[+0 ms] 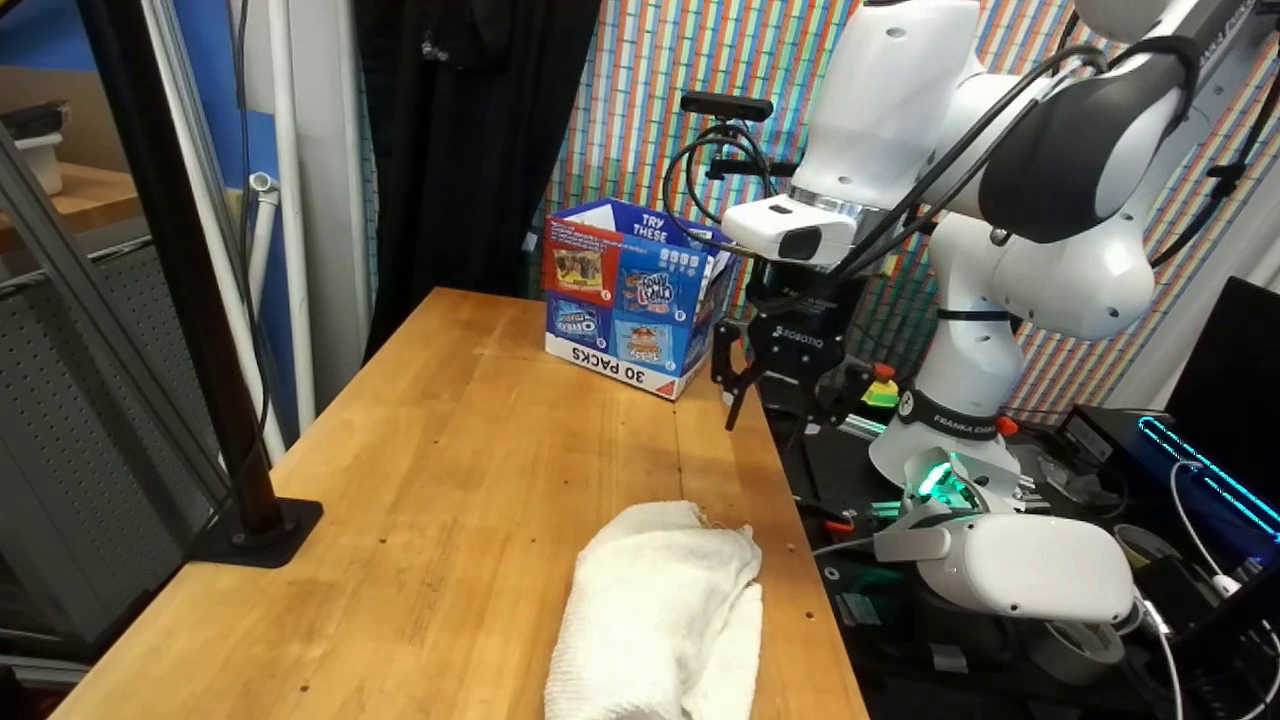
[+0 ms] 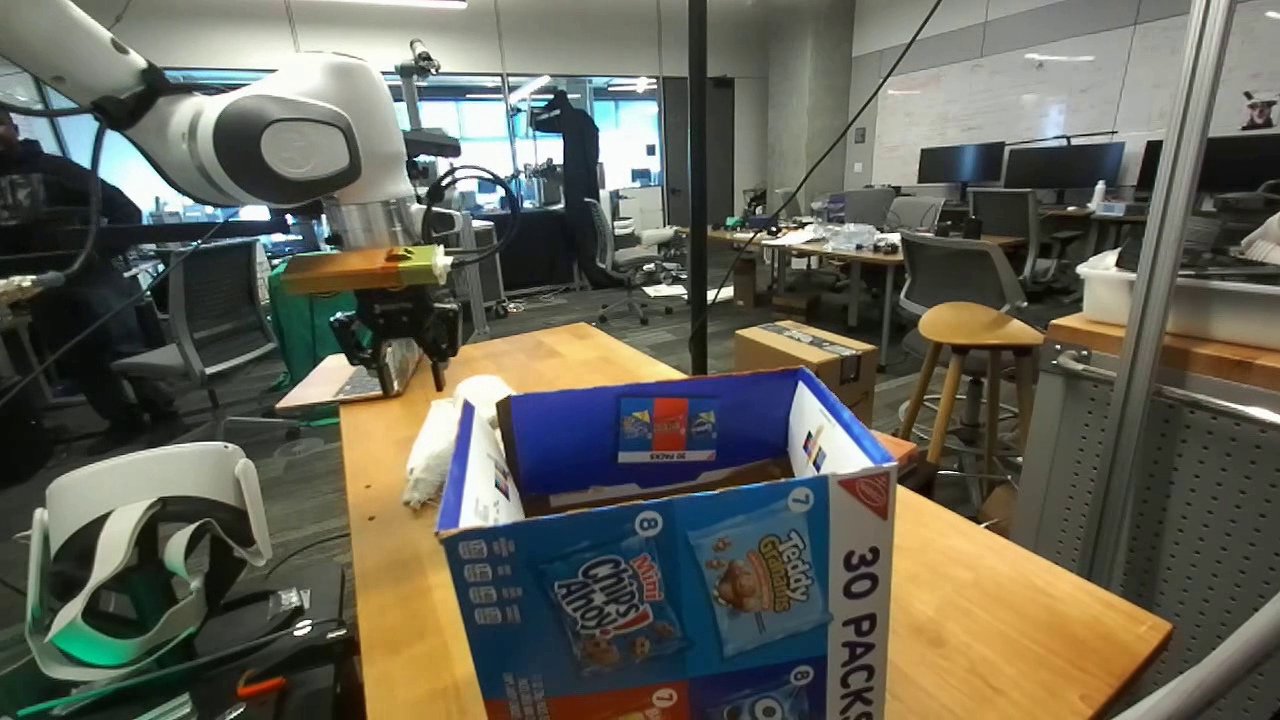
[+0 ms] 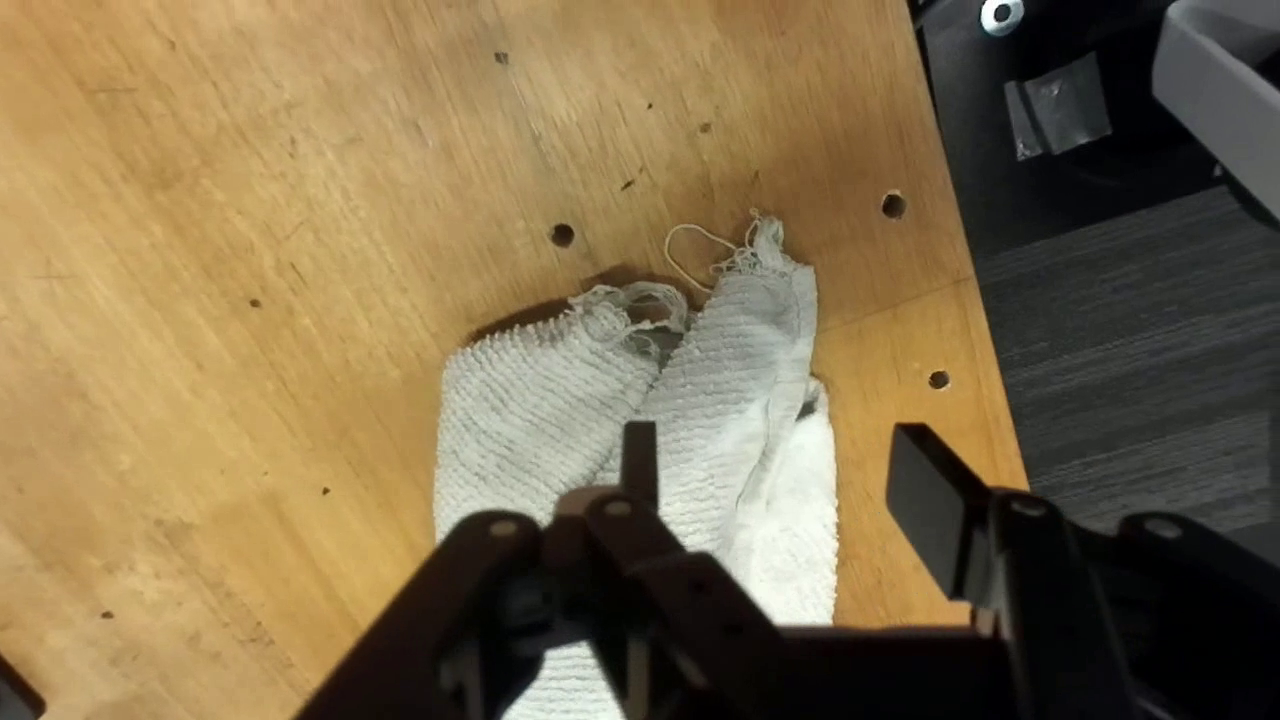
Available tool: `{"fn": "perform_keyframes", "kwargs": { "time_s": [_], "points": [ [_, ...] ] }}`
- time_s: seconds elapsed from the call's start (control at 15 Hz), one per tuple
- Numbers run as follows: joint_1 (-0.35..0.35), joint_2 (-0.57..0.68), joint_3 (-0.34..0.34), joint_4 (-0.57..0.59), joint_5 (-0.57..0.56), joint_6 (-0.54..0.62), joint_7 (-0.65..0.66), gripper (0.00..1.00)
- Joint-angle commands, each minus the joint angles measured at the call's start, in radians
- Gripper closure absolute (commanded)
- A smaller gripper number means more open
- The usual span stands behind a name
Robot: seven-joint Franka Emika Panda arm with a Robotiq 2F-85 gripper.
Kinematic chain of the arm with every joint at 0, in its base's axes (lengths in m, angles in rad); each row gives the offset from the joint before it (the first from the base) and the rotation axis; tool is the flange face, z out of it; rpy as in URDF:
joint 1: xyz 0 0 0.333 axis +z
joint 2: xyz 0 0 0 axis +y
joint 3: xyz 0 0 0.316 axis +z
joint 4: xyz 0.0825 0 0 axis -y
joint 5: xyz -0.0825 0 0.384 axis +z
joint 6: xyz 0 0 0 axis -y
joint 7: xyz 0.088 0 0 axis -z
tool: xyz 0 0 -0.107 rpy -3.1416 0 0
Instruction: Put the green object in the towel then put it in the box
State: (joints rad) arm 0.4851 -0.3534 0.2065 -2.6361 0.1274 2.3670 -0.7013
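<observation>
The off-white ribbed towel [image 1: 650, 620] is lying folded and rumpled on the wooden tabletop [image 1: 450, 480], near its edge, with loose threads [image 3: 768, 243] fraying from one end. The Robotiq gripper [image 3: 780, 465] is hanging above table level, clear of the towel, its jaws standing apart with only air between them. The blue 30 PACKS snack box [image 1: 630, 310] is standing on the same tabletop, well apart from the towel.
</observation>
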Motion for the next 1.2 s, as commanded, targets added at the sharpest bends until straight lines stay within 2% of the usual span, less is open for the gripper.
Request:
{"fn": "perform_keyframes", "kwargs": {
  "time_s": [0.0,0.13,0.33,0.47,0.87,1.13],
  "points": [
    [0.009,0.010,-0.022,0.058,0.035,-0.021,-0.051,0.05],
    [0.025,0.002,-0.035,0.084,0.076,-0.019,-0.114,0.00],
    [0.046,0.018,-0.052,0.141,0.179,-0.039,-0.207,0.00],
    [0.036,0.047,-0.049,0.174,0.217,-0.060,-0.225,0.00],
    [-0.034,0.185,-0.050,0.249,0.297,-0.156,-0.196,0.00],
    [-0.097,0.307,-0.021,0.321,0.260,-0.186,-0.129,0.00]
  ]
}}
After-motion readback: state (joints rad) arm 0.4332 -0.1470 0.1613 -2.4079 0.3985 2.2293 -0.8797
